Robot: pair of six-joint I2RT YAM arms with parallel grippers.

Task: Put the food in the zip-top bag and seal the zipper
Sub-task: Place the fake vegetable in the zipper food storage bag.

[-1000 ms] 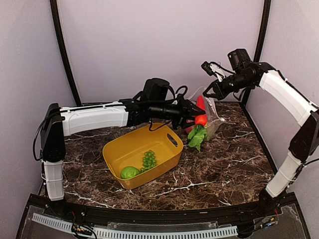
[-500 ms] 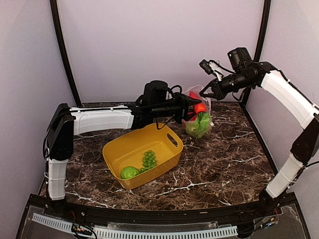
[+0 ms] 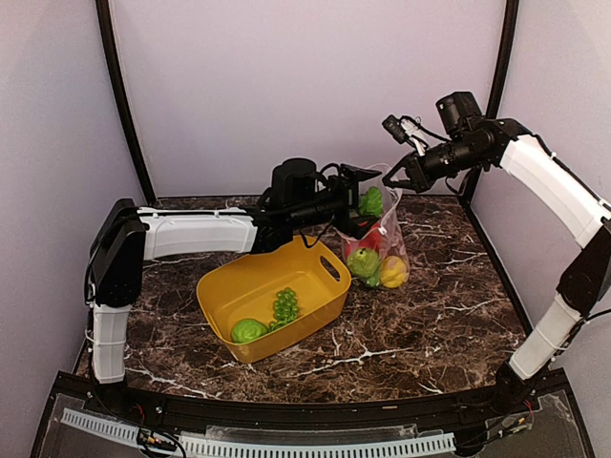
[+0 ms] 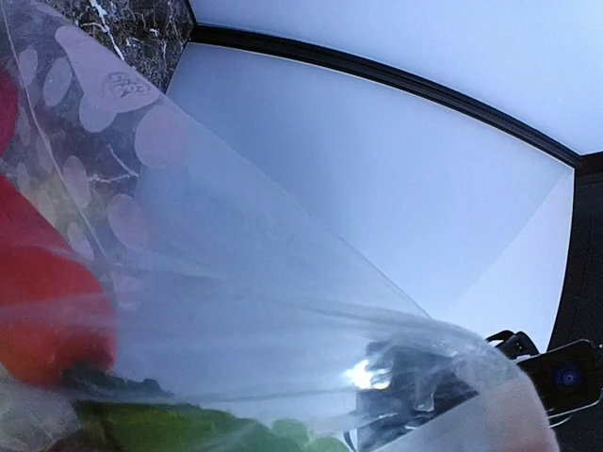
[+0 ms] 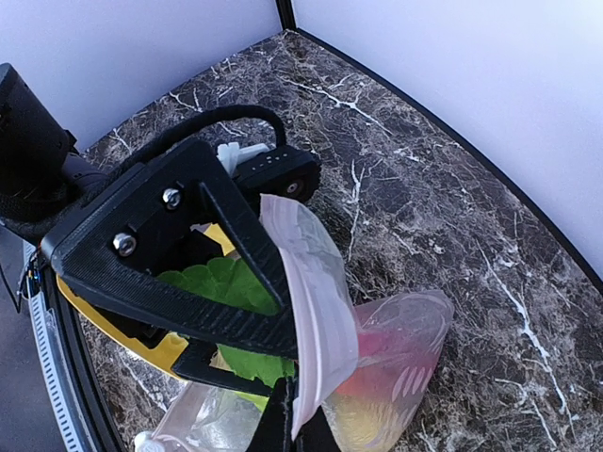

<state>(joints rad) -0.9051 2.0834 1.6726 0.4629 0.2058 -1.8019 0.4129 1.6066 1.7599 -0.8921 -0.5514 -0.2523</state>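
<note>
The clear zip-top bag [image 3: 380, 250] hangs from my right gripper [image 3: 392, 182], which is shut on the whitish zipper [image 5: 316, 320] at the mouth. Inside the bag lie a green round piece [image 3: 363, 262], a yellow lemon [image 3: 392, 273] and something red [image 5: 386, 350]. My left gripper [image 3: 369, 202] stands open in the bag's mouth, with a green leafy piece [image 5: 221, 282] between its black fingers [image 5: 193, 282]. In the left wrist view dotted film [image 4: 104, 104], red [image 4: 42, 311] and green [image 4: 188, 428] show. Green grapes [image 3: 285, 305] and a green round piece [image 3: 248, 331] lie in the tub.
The yellow tub [image 3: 221, 286] with handle slots stands on the dark marble table [image 3: 449, 315], just left of the hanging bag and under my left forearm. Walls close the back and sides.
My left gripper has opened and pulled back a little at the bag's mouth. The red and green piece it carried has gone into the bag, which now hangs straighter with food at the bottom.
</note>
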